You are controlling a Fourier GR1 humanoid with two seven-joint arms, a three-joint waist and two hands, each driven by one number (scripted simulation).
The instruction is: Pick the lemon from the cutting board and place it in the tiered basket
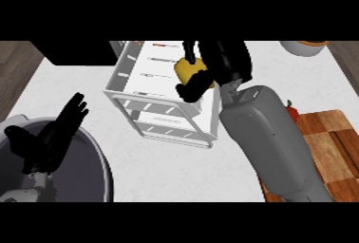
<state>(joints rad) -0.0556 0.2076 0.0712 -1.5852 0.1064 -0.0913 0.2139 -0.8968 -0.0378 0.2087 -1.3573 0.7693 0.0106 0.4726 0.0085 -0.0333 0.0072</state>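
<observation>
The lemon (186,68) is sitting half hidden inside the curled right hand (214,61), over the white tiered basket (133,71). Behind the forearm, a red item (291,110) is peeking out beside the cutting board (326,142). The left hand (52,137) is resting with fingers straight over a grey pot (98,161) on the bench (70,85).

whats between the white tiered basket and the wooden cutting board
In the head view, the robot's grey right forearm crosses between the white wire tiered basket and the wooden cutting board; a small red object peeks out beside it.
</observation>
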